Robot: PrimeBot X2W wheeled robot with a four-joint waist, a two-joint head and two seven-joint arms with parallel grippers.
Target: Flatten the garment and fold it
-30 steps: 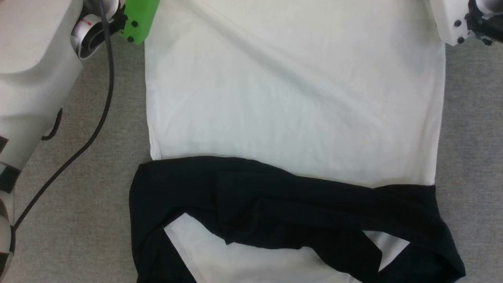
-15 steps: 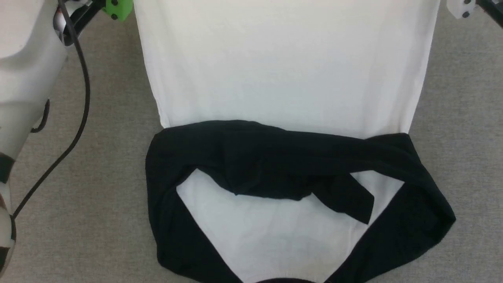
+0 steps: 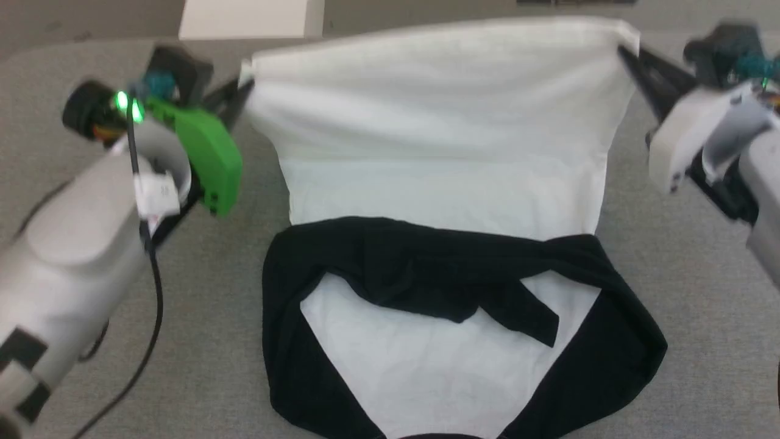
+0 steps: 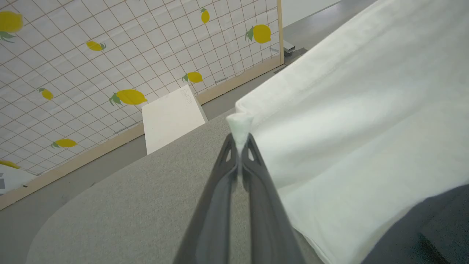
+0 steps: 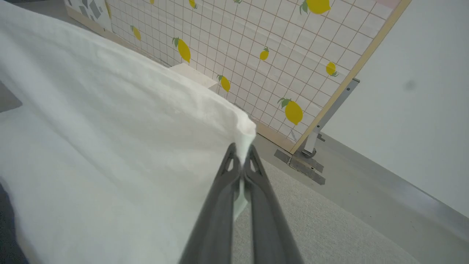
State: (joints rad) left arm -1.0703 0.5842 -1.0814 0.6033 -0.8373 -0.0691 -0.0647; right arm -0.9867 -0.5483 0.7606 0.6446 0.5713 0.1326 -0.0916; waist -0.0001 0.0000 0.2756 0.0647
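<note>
The garment (image 3: pixel 439 140) is a white shirt with black sleeves, lying on the grey surface with its far hem lifted. Both black sleeves (image 3: pixel 426 274) are folded across the white body near me. My left gripper (image 3: pixel 244 91) is shut on the hem's left corner, and the left wrist view shows the white corner (image 4: pixel 240 123) pinched at the left gripper's tip (image 4: pixel 240 146). My right gripper (image 3: pixel 627 55) is shut on the hem's right corner; in the right wrist view the cloth (image 5: pixel 243 134) bunches between its closed fingers (image 5: pixel 227 176). The collar's black edge just shows at the bottom of the head view.
The grey padded surface (image 3: pixel 701 262) spreads on both sides of the shirt. A white box (image 3: pixel 250 18) stands beyond its far edge, backed by a lemon-patterned grid panel (image 4: pixel 110 55). A metal foot (image 5: pixel 304 161) of that panel rests on the floor. A black cable (image 3: pixel 152 286) hangs from my left arm.
The head camera has tilted and pulled back, so the whole picture shifted. Both grippers, holding the hem corners, have come into view with the far hem raised off the surface.
</note>
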